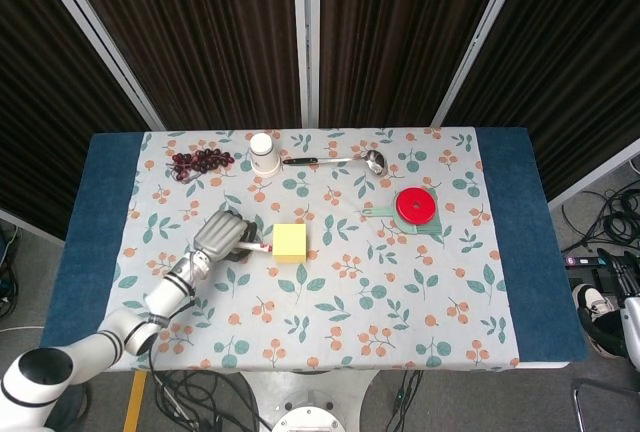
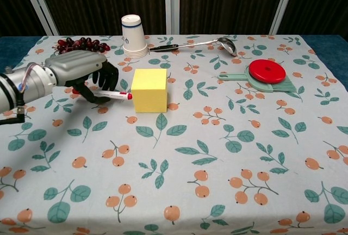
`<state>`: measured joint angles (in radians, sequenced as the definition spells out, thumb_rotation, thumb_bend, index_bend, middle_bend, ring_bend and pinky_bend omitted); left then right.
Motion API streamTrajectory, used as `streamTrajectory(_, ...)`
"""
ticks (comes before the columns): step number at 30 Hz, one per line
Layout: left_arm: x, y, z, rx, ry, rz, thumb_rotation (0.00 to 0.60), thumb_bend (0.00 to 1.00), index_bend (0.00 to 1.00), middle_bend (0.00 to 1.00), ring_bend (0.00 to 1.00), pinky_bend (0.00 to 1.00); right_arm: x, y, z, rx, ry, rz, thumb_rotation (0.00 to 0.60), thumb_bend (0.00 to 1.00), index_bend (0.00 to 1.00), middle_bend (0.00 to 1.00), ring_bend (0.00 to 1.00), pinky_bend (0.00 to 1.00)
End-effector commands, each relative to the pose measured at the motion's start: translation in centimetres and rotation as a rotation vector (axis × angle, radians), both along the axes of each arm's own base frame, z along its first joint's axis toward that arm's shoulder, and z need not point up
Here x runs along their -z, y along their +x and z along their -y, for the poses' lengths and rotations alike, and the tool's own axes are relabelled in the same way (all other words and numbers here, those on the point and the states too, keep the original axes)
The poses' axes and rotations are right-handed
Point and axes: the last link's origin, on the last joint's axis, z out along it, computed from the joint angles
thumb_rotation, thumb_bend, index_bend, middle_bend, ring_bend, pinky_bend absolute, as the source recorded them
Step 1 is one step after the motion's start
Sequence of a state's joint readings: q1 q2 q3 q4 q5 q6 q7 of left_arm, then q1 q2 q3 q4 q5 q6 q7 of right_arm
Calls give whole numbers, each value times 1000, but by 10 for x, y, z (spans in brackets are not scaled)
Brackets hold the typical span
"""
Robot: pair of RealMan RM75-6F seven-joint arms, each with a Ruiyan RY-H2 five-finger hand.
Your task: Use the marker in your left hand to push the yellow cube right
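Left hand (image 2: 81, 69): fingers (image 2: 103, 77) curled down around the white barrel of the marker (image 2: 111, 95), thumb visible below the palm. Grip sits at the rear of the barrel, so the red-capped tip juts out toward the right of frame, free of the hand. Likely reason: the tip does the pushing, with the hand clear of the target.

Marker lies nearly level, low over the cloth, aimed at the left face of the yellow cube (image 2: 149, 90). In the chest view the tip looks just short of that face, with a thin gap; in the head view, marker (image 1: 256, 247) and cube (image 1: 290, 242) read as touching or nearly so. Cannot settle contact.

Cube sits left of centre on the floral tablecloth (image 2: 228, 148), flat and square to the table edge, open cloth to its right. Judgement: room remains for a further rightward push.

Hand pose: back of the palm up and tilted toward the camera, wrist entering from the left edge of the chest frame. In the head view, the left hand (image 1: 222, 233) is left of centre and the forearm runs down to the lower left corner.

Right hand: partly seen at the right edge of the head view.

Upper part of frame, well apart from the work: inverted paper cup (image 2: 133, 35), grapes (image 2: 81, 44), ladle (image 2: 196, 43), red disc (image 2: 267, 71) resting on a green tool.
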<state>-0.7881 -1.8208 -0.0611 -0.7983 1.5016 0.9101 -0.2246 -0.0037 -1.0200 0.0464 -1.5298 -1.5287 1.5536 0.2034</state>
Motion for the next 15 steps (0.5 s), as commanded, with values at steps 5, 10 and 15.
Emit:
streamTrajectory(5, 17, 35, -12, -1, -22, 27, 600, 409, 690, 712, 515, 477, -3, -5, -3, 16, -9, -1, 600, 222, 6, 138, 0, 75)
streamTrajectory(10, 26, 53, -15, 14, -34, 32, 600, 410, 690, 712, 514, 477, -4, -7, -3, 22, -10, -1, 600, 222, 5, 138, 0, 75)
streamTrajectory(15, 38, 72, -15, 33, -55, 45, 600, 410, 691, 713, 515, 477, -5, -10, -4, 29, -10, 2, 600, 222, 6, 138, 0, 75)
